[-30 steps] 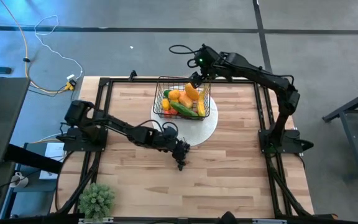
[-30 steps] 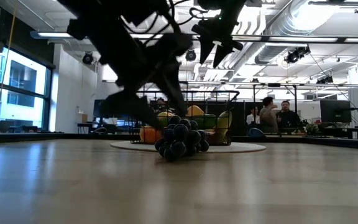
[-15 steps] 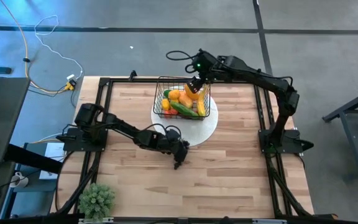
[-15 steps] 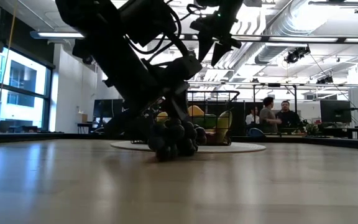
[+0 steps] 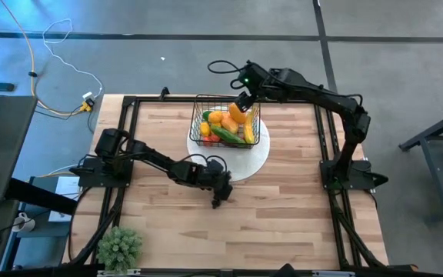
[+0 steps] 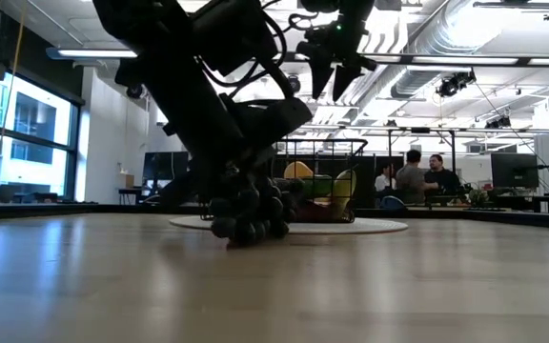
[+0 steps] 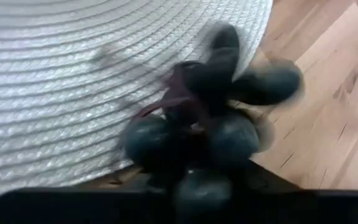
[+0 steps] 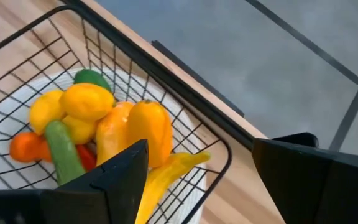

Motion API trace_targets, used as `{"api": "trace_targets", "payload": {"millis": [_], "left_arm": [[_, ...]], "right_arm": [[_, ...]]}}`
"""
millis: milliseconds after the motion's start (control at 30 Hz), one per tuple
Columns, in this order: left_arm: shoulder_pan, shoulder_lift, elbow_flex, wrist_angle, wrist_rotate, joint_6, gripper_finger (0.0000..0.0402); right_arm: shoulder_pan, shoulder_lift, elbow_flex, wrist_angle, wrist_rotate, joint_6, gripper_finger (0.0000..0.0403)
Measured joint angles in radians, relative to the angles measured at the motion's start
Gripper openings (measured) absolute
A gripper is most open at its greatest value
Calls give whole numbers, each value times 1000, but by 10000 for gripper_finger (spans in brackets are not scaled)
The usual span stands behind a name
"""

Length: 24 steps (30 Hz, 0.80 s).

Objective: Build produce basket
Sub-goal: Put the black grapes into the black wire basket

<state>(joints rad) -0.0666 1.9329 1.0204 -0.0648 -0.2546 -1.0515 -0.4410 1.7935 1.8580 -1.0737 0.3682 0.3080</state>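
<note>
Resting on the table [image 5: 283, 223] at the plate's [image 5: 261, 151] near edge, the grapes [image 6: 249, 211] now sit between the left gripper's [image 5: 220, 192] fingers; a second ago they lay free, with that gripper beside them. In the left wrist view the cluster [image 7: 210, 130] fills the frame just ahead of the dark fingers, half over the woven plate [image 7: 73, 74] and half over wood, but whether the fingers have clamped on it cannot be told. The bunch appears nudged slightly sideways in the low view, which suggests contact. The basket [image 5: 225, 121] on the plate already holds the mango [image 8: 148, 127], lemons [image 8: 87, 101], cucumber [image 8: 61, 149] and banana [image 8: 166, 171]. Above its far corner the right gripper [image 5: 241, 101] has shifted only a little, its fingers [image 8: 114, 174] spread wide and empty. The grapes look like the last piece to load.
</note>
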Motion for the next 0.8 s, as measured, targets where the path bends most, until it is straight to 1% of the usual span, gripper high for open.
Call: {"api": "trace_targets", "payload": {"millis": [100, 167, 267, 567, 700, 800], "left_arm": [[1, 2, 10, 1, 12, 37, 32], [1, -2, 14, 4, 33, 51, 14], [3, -32, 14, 7, 56, 69, 12], [38, -182, 14, 10, 71, 131, 4], [67, -264, 15, 15, 54, 167, 4], [92, -328, 15, 13, 18, 200, 4]], "right_arm": [[-13, 0, 0, 0, 1, -14, 268], [-23, 0, 0, 0, 19, -29, 268], [-39, -8, 0, 2, 42, -57, 268], [-101, -53, 0, 3, 43, -119, 268], [-125, -76, 0, 8, 43, -153, 268], [-142, -98, 0, 14, 43, -185, 268]]}}
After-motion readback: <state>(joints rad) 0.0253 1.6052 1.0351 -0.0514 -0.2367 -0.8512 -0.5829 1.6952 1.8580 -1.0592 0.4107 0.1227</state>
